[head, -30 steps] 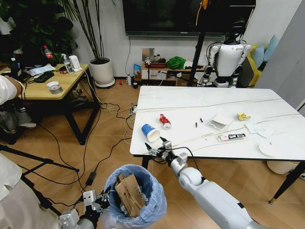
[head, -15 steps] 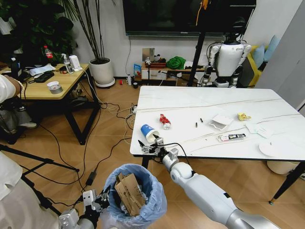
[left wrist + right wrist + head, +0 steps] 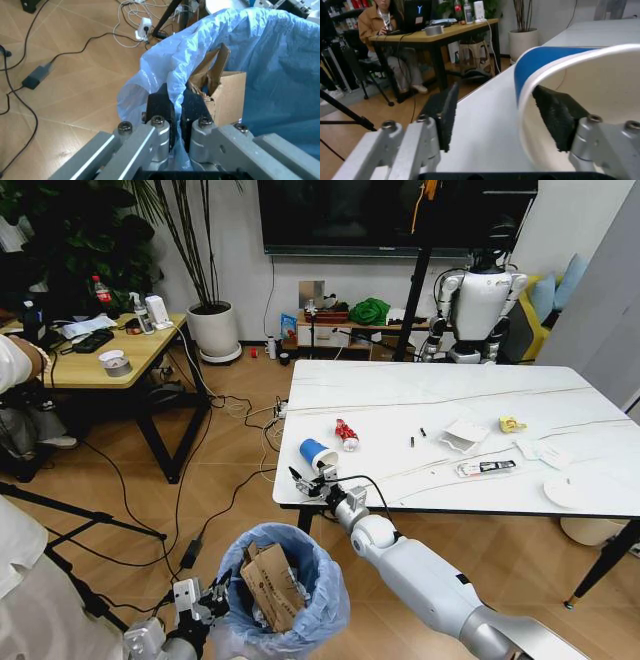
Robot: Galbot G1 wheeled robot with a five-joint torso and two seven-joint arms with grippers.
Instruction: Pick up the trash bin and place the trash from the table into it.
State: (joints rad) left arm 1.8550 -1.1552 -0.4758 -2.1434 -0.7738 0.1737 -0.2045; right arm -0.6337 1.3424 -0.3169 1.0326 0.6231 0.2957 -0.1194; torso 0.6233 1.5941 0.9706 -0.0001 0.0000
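The trash bin (image 3: 285, 590) with its crinkled light-blue bag stands on the floor below the table's front left corner, a brown torn carton (image 3: 225, 93) inside. My left gripper (image 3: 203, 598) (image 3: 172, 112) is shut on the bag's rim. A blue-and-white paper cup (image 3: 318, 454) (image 3: 580, 105) lies on its side on the marble table (image 3: 450, 395). My right gripper (image 3: 308, 480) (image 3: 495, 108) is open at the cup's mouth, with one finger (image 3: 555, 116) inside the rim and the other outside. Farther along lie a red wrapper (image 3: 346, 434), white crumpled paper (image 3: 462, 435), a yellow scrap (image 3: 511, 424) and a white disc (image 3: 570, 492).
A light-wood desk (image 3: 100, 360) stands at the left with a person seated there. Cables (image 3: 230, 480) and a tripod leg (image 3: 60, 520) cross the floor. A white plant pot (image 3: 213, 330) and another robot (image 3: 480, 300) stand at the back wall.
My right gripper has moved left along the table's front edge and closed in on the cup's mouth. The left gripper and the bin have stayed put.
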